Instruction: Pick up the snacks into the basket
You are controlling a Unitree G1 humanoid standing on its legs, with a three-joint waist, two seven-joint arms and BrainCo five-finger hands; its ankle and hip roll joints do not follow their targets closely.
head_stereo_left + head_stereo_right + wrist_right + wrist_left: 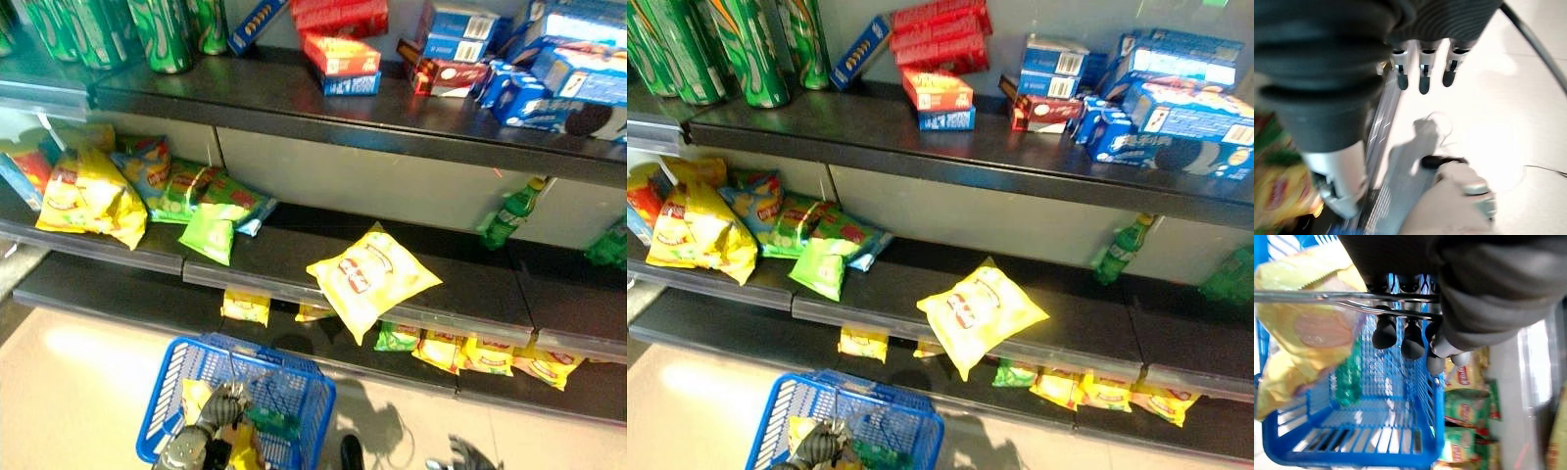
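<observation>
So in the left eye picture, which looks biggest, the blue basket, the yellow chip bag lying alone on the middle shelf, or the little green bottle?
1. Blue basket, though it is nearest the camera.
2. Yellow chip bag.
3. Green bottle.

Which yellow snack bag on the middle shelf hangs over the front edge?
The lone yellow bag mid-shelf; the other yellow bags lie heaped at the left end.

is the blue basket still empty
No, the left wrist view shows a yellow snack bag and a green item already inside the blue basket, whose handle the left robot hand grips.
</observation>
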